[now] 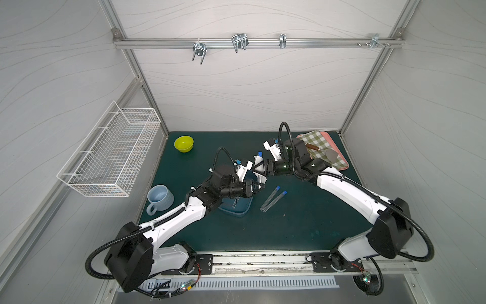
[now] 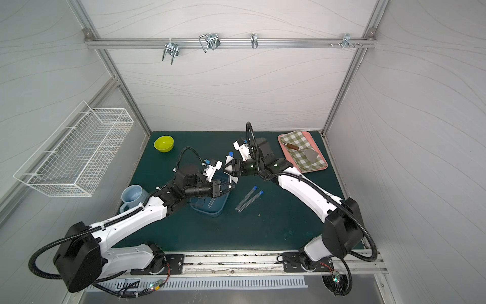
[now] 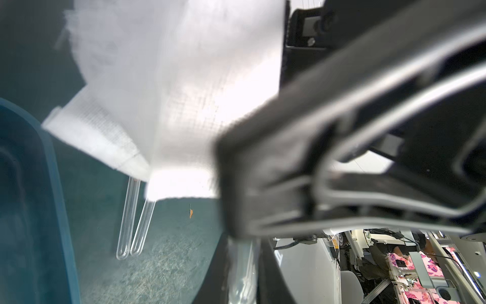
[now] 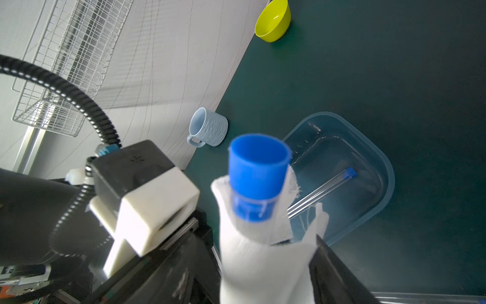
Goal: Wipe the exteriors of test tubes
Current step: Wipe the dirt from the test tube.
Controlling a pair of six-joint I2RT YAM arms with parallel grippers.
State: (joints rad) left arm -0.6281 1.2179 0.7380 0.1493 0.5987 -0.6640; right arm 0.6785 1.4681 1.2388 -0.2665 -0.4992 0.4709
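Now your left fingers pinch the raised test tube over the blue tray, yet your right fingers stand apart around the white cloth, so it could slip off.

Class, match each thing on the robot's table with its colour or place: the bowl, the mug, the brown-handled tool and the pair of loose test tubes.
Things:
1. bowl
2. mug
3. brown-handled tool
4. pair of test tubes

Colour or place:
a. lying on the checked cloth
b. light blue
c. side by side on the green mat
d. yellow-green

Pairs: 1-d, 2-b, 3-a, 4-c.
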